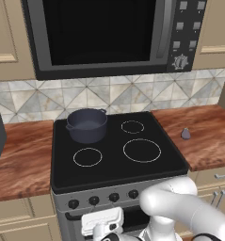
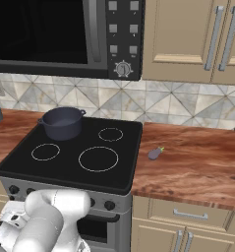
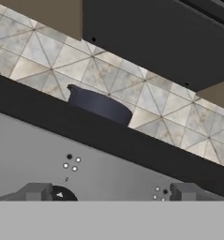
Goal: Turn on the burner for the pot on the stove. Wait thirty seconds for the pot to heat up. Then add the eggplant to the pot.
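- My gripper (image 3: 111,192) is low at the stove (image 1: 118,162) front, jaws spread wide, pinching nothing. Finger tips rise from the bottom of hand view, w/ bare grey panel between them.
- Key relation: a black knob (image 3: 62,194) sits just inside my one finger tip in hand view, off to that side of the jaw gap, not centred. Judged: I need a small sideways shift toward it before closing on it.
- Can't tell from hand view which knob in the row this is. Knob row (image 1: 103,198) runs along the stove front, just below the glass top's front edge.
- Pot (image 1: 87,124) is on the stove's back-left ring, upright, beyond the front edge and up from my gripper; its long axis doesn't matter, it's round.
- Judged: burner not yet on, so the back-left knob is what counts.
- Eggplant (image 2: 155,153) lies on the wood counter (image 2: 197,167) just right of the stove, well apart from the pot, untouched.
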Available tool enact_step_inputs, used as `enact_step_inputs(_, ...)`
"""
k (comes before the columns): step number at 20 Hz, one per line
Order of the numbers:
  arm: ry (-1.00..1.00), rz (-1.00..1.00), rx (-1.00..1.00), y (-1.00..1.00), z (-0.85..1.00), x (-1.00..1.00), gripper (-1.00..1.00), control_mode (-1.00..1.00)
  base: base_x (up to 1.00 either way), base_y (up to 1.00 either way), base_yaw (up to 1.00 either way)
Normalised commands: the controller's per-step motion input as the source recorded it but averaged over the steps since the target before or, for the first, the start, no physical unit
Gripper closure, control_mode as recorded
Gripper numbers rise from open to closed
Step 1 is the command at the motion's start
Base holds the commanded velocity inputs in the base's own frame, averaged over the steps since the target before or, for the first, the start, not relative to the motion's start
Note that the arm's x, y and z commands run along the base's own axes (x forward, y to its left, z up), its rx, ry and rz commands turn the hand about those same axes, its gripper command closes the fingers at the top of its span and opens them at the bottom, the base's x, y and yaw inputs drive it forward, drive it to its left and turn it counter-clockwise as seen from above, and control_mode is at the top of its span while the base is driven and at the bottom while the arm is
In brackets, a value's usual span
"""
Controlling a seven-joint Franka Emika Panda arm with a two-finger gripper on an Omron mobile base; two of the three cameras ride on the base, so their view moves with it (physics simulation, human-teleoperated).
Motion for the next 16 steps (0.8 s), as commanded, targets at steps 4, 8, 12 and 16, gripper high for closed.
enact_step_inputs(4,0.0,0.0,0.0,0.14,-0.17,0.15,-1.0,-1.0,0.0,0.0,0.0)
enact_step_inputs(8,0.0,0.0,0.0,0.16,-0.14,0.18,-1.0,-1.0,0.0,0.0,0.0)
enact_step_inputs(12,0.0,0.0,0.0,0.09,-0.08,0.09,-1.0,-1.0,0.0,0.0,0.0)
enact_step_inputs(16,0.0,0.0,0.0,0.0,0.0,0.0,-1.0,-1.0,0.0,0.0,0.0)
